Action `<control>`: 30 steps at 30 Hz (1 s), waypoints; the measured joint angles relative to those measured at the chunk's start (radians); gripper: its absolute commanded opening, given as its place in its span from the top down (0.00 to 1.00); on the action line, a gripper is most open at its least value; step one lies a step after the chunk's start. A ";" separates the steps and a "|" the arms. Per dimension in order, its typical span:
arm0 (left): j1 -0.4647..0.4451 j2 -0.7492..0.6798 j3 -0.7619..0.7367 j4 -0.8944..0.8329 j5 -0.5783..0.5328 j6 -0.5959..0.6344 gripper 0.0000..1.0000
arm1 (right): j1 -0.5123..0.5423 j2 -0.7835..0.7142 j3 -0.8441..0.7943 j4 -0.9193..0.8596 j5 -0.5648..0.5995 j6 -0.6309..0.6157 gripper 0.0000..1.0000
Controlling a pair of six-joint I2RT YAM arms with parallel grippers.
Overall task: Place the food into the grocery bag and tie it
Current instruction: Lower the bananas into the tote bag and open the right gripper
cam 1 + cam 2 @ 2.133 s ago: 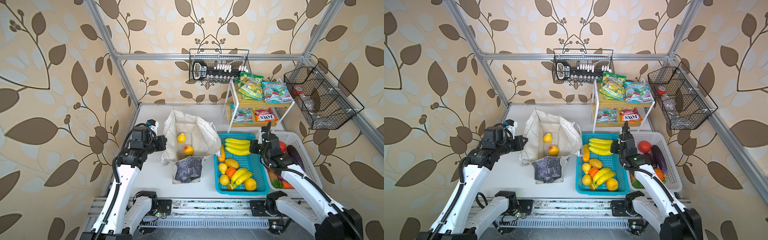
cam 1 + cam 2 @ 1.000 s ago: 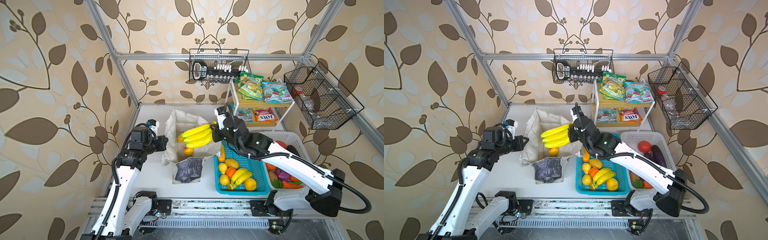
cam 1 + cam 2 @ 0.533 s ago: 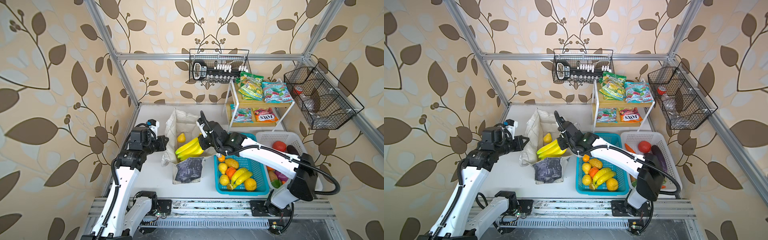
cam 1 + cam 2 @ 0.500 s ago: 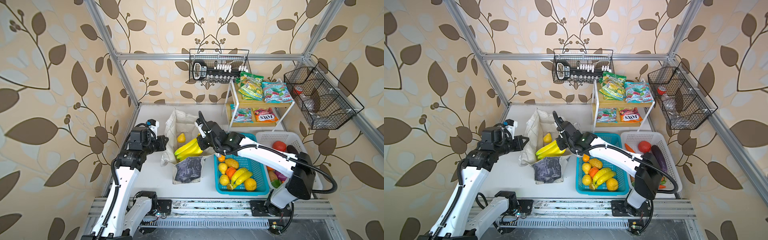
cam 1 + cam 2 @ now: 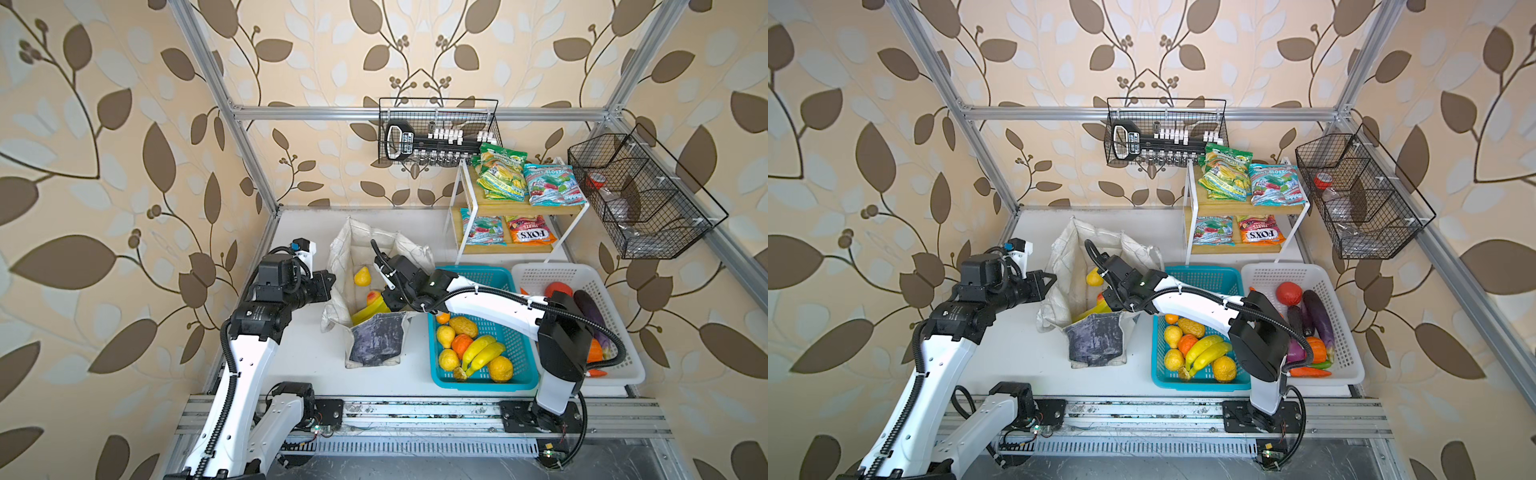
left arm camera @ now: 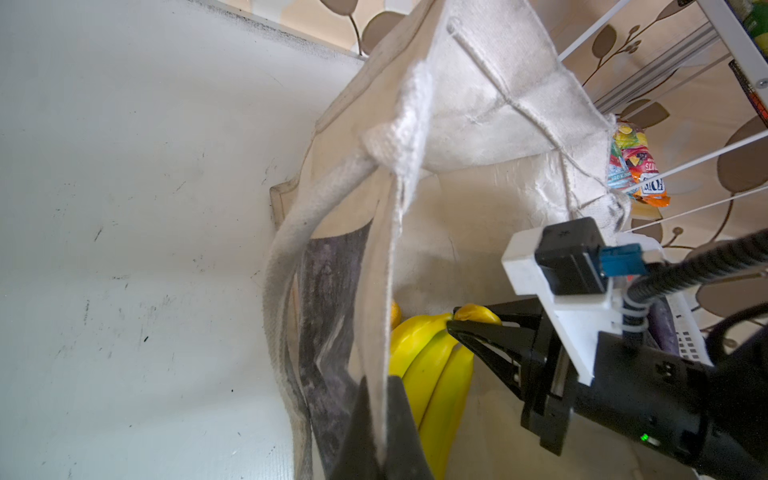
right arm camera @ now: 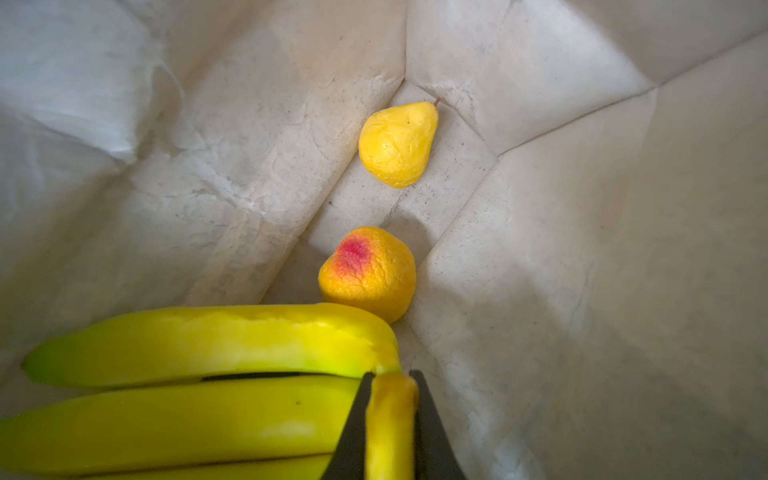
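The off-white grocery bag (image 5: pixel 345 249) (image 5: pixel 1067 266) stands open on the table, its dark printed panel facing front. My left gripper (image 6: pixel 380 382) (image 5: pixel 330 286) is shut on the bag's left rim and holds the mouth open. My right gripper (image 7: pixel 390 378) (image 5: pixel 388 305) reaches down inside the bag, shut on the stem of a yellow banana bunch (image 7: pixel 187 399) (image 6: pixel 419 365) (image 5: pixel 1090 311). On the bag's floor lie a yellow pear (image 7: pixel 397 145) (image 5: pixel 362 276) and an orange-red peach (image 7: pixel 370 274). A white strap handle (image 6: pixel 291 232) hangs outside the bag.
A turquoise basket (image 5: pixel 515 374) right of the bag holds several fruits and another banana bunch (image 5: pixel 482 353). A white basket (image 5: pixel 615 374) with vegetables stands further right. Snack packets (image 5: pixel 498 174) lie on a wooden shelf at the back right, under black wire baskets (image 5: pixel 436 133).
My right arm has carried the banana bunch from the turquoise basket leftward and down into the bag. The left gripper has kept its hold on the bag's rim.
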 measured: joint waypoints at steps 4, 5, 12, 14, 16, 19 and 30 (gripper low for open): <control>0.000 0.000 0.000 0.000 -0.001 0.000 1.00 | -0.001 0.050 0.033 0.003 0.005 0.000 0.87; 0.000 0.000 0.000 0.000 -0.001 0.000 1.00 | -0.001 0.059 0.035 0.005 0.007 0.000 0.85; 0.000 0.001 0.000 -0.002 -0.005 0.001 1.00 | -0.007 0.070 0.023 0.006 0.013 0.009 0.70; 0.000 0.005 0.000 -0.002 -0.004 0.001 1.00 | -0.010 0.070 0.018 0.004 0.011 0.006 0.59; 0.000 0.012 0.000 -0.002 -0.004 0.001 1.00 | -0.013 0.070 0.017 0.002 0.003 0.003 0.47; 0.000 0.020 0.000 -0.002 -0.004 0.001 1.00 | -0.013 0.070 0.017 0.001 -0.003 0.003 0.36; 0.000 0.020 0.000 -0.002 -0.005 0.002 1.00 | -0.012 -0.106 -0.025 0.004 0.065 -0.003 0.00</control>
